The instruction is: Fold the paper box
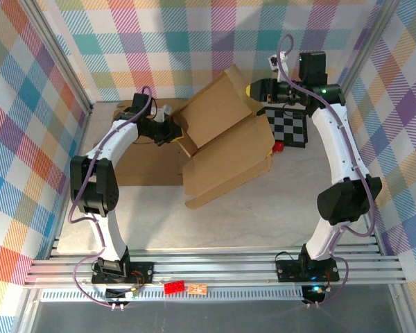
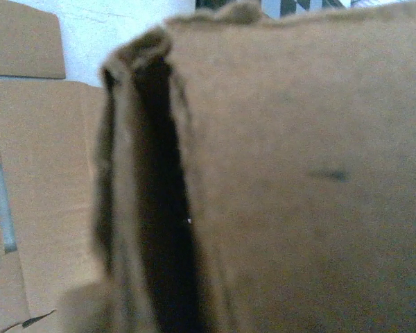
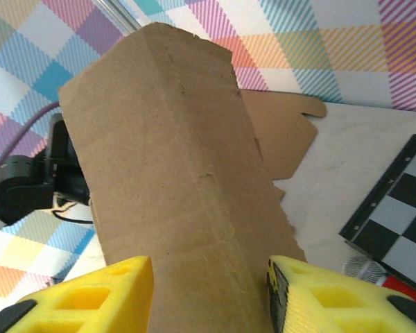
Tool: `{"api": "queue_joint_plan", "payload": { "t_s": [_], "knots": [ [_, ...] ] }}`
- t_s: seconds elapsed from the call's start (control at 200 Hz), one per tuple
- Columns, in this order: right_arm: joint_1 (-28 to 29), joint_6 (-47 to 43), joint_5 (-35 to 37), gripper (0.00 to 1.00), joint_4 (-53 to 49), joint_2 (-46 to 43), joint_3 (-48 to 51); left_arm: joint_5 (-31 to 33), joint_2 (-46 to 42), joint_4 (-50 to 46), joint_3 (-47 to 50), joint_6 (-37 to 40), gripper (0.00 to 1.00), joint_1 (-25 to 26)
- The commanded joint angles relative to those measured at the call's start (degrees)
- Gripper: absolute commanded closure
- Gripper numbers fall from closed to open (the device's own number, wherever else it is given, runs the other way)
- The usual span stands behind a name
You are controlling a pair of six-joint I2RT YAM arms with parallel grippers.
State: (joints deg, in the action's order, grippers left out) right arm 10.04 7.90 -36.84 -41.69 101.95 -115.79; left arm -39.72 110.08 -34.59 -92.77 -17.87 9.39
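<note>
Table point(image 1: 263, 222) seen from the top external camera, with the paper box point(image 1: 225, 142), brown and half folded, lying just left of the checkerboard point(image 1: 291, 125). The box's right edge meets that board's left side, and 1 panel is tilted up toward the back wall. The right claw point(image 1: 253, 90) sits off the checkerboard's far-left corner, at the upper right edge of the raised panel. The left claw point(image 1: 172, 130) is on the side of the box turned away from the checkerboard, closed narrow on the box's left edge. A flat cardboard sheet point(image 1: 142, 163) lies well left of the checkerboard, beyond the box. A small red microphone point(image 1: 281, 146) touches the checkerboard's near-left corner.

Left wrist view: blurred cardboard of the paper box point(image 2: 298, 173) stands very close, with a doubled edge and a dark gap running down it. A sliver of the checkerboard point(image 2: 301, 4) shows above the box's top edge. The flat cardboard sheet point(image 2: 41, 194) lies on the side away from the checkerboard.

Right wrist view: 2 yellow fingers point(image 3: 90, 298) of the right claw point(image 3: 208, 267) stand about half apart, 1 on each side of a folded panel of the paper box point(image 3: 173, 173). The panel fills the gap between them, but the claw is not holding the box. The checkerboard point(image 3: 395, 215) lies flat to the right, apart from the panel. The flat cardboard sheet point(image 3: 277, 132) shows left of the checkerboard, behind the panel.
</note>
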Motion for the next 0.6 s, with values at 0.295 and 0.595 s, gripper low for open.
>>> {"api": "queue_joint_plan", "payload": {
  "t_s": [0.295,0.595],
  "knots": [
    [3.6,-11.3,11.8,0.53,-5.4,2.1,-1.7,4.0,-3.9,-8.6,-4.1,8.5,1.00,2.3],
    [8.5,-15.0,25.9,0.53,-4.7,2.5,1.8,5.2,-4.1,-9.9,-5.0,9.3,1.00,2.7]
  ]
}}
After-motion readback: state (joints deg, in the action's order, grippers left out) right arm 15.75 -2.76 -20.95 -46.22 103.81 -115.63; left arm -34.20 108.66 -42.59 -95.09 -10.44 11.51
